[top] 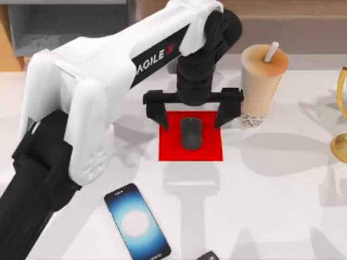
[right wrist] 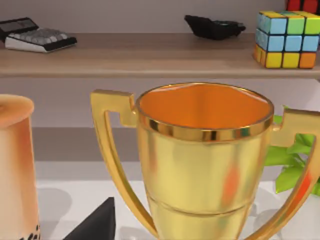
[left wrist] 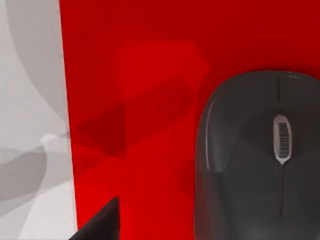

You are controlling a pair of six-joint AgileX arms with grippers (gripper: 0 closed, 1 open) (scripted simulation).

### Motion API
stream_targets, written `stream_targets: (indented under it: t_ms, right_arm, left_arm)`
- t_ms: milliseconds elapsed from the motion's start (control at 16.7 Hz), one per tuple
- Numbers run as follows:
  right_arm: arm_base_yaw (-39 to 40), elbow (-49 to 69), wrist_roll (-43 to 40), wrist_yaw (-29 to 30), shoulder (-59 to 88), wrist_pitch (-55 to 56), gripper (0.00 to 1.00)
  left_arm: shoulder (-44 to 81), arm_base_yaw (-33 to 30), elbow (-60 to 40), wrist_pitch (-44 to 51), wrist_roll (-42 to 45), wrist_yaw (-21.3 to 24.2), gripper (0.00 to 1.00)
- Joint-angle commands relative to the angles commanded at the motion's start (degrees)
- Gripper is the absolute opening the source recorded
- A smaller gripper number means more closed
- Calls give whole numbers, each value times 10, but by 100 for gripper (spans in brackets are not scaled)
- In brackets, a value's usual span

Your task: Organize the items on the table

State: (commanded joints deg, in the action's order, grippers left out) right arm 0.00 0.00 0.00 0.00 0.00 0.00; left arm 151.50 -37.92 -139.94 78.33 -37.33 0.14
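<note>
Left tool [top: 192, 115] straddles the mouse [top: 191, 133], lengthwise front-to-back on red mat [top: 209, 150].

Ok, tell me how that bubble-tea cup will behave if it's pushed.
The bubble-tea cup stands tall on a base narrower than its top, so a high push would probably tip it. It looks full, so likely heavy for its size. Its smooth wall may slip in a pincer.

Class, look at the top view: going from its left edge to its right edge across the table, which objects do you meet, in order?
smartphone → mouse on the red mat → bubble-tea cup → gold trophy
</note>
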Motion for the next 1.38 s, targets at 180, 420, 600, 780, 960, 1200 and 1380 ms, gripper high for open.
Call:
stream_targets:
  t_ms: [180,420,600,780,960,1200,1380]
  right_arm:
    - [0,0,0,0,0,0,100]
    - [0,0,0,0,0,0,100]
    - [0,0,0,0,0,0,100]
    - [0,0,0,0,0,0,100]
    - [0,0,0,0,0,0,100]
    - [0,0,0,0,0,0,100]
    - [0,0,0,0,0,0,100]
  left_arm:
    - [-41,-4,53,-14,-26,0,100]
    - [-138,-16,203,-55,-92,-3,100]
    - [-229,-26,346,-96,-156,-5,100]
    - [-328,-34,504,-140,-223,-5,100]
    - [-422,-43,637,-181,-281,-4,100]
    - [-507,-53,734,-220,-328,-2,100]
    - [-518,-55,746,-226,-334,-2,100]
